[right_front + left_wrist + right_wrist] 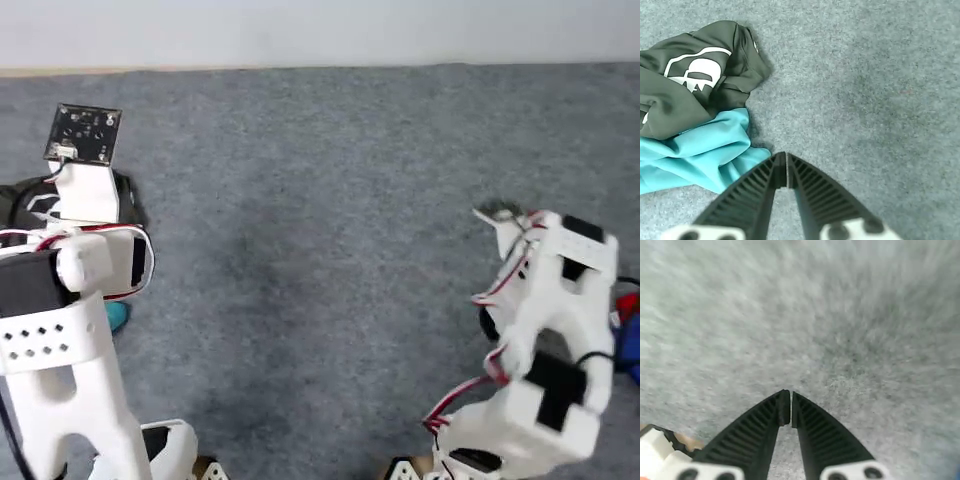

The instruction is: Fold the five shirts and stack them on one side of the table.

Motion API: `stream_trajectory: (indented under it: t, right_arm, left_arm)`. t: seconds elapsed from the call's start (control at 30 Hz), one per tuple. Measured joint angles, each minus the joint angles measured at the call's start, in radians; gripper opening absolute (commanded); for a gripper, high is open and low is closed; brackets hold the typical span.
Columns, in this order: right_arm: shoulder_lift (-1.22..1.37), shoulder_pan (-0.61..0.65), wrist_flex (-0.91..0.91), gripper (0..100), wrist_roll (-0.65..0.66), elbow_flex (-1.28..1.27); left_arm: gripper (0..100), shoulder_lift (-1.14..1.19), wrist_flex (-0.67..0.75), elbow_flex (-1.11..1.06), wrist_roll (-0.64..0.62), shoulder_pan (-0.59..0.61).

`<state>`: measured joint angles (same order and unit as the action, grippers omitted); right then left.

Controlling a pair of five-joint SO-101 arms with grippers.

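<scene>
A crumpled black shirt (pixel 695 75) with a white skull print lies on the grey felt table, partly on top of a bunched teal shirt (pixel 702 150). My left gripper (pixel 786 161) is shut and empty, its tips just beside the teal shirt's edge. In the high view the left arm covers most of this pile; the black shirt (pixel 22 203) and a bit of the teal shirt (pixel 118 316) peek out at the left edge. My right gripper (pixel 786 400) is shut with nothing in it, above bare grey felt. Blue cloth (pixel 630 345) and red cloth (pixel 627 300) show at the right edge behind the right arm.
The grey felt table (pixel 320 250) stretches wide between the two arms. A pale wall strip (pixel 320 30) runs along the far edge. The right arm's white body (pixel 555 330) stands near the right side.
</scene>
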<state>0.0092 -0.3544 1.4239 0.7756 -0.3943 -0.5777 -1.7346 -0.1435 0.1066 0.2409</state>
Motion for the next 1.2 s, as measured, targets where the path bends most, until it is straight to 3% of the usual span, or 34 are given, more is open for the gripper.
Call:
stream_trajectory:
  t: [0.2,0.47,0.63,0.87,1.2]
  right_arm:
    - [-0.307,0.115,0.049,22.0,-0.043,-0.002]
    - [-0.621,0.144,0.061,22.7,-0.284,-0.002]
    - [-0.652,0.144,0.152,22.7,-0.347,-0.002]
    - [-0.657,0.144,0.235,22.7,-0.422,-0.002]
    - [-0.657,0.144,0.327,22.7,-0.439,-0.002]
  left_arm:
    - [20,0.0,0.0,0.0,0.0,0.077]
    - [24,0.114,0.0,-0.052,0.107,0.256]
    - [24,0.288,0.009,-0.054,0.232,0.385]
    - [28,0.42,0.126,-0.054,0.356,0.503]
    - [28,0.591,0.253,-0.054,0.425,0.549]
